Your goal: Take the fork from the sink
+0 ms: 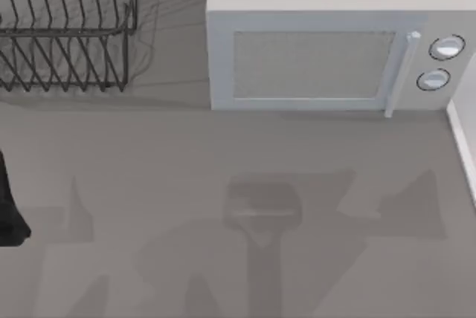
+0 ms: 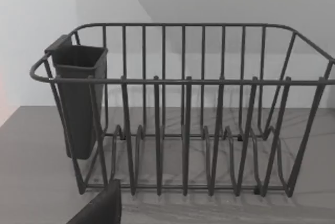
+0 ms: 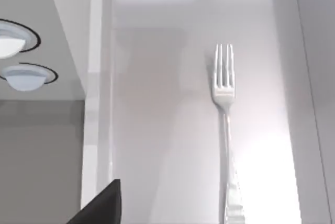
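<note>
The fork (image 3: pixel 226 130) lies flat on the sink (image 3: pixel 157 130) floor, beside the microwave (image 1: pixel 335 43). I cannot tell whether either end effector is released or clenched. A thin handle flush on steel could probably slip from a shallow pinch.

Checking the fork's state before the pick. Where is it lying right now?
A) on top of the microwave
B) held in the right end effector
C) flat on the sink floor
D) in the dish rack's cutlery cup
C: the right wrist view shows the fork lying flat on the shiny sink floor, nothing gripping it.
</note>
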### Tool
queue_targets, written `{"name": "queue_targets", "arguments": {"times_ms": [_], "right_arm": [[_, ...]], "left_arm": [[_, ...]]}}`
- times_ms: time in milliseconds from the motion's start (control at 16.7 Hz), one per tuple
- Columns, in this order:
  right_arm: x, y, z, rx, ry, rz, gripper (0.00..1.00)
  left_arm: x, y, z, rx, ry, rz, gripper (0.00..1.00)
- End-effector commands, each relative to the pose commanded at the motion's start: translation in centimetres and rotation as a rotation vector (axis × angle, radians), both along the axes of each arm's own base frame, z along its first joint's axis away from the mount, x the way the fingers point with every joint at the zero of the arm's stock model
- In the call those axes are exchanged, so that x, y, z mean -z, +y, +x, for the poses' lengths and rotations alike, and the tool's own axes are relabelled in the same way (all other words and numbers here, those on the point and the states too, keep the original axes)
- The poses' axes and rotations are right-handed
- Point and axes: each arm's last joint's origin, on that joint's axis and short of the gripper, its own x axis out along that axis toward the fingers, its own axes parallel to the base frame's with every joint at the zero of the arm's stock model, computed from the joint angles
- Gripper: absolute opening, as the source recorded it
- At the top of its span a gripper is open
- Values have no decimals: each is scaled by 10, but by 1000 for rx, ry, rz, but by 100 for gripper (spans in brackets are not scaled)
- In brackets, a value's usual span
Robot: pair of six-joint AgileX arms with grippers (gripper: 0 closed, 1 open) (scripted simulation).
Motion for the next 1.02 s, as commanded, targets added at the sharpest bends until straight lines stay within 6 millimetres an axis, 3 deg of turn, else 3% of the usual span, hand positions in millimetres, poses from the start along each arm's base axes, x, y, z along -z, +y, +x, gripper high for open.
{"name": "queue_targets", "arguments": {"times_ms": [240,480,780,1020], "right_arm": [[23,-28,81,9,256,22,100],[73,-57,141,11,478,60,100],[132,-81,178,9,663,105,100],[149,-87,184,8,706,117,100]], "left_arm": [[0,0,0,0,0,0,100],[0,0,0,0,0,0,100],[0,0,0,0,0,0,100],[0,0,0,0,0,0,100]]}}
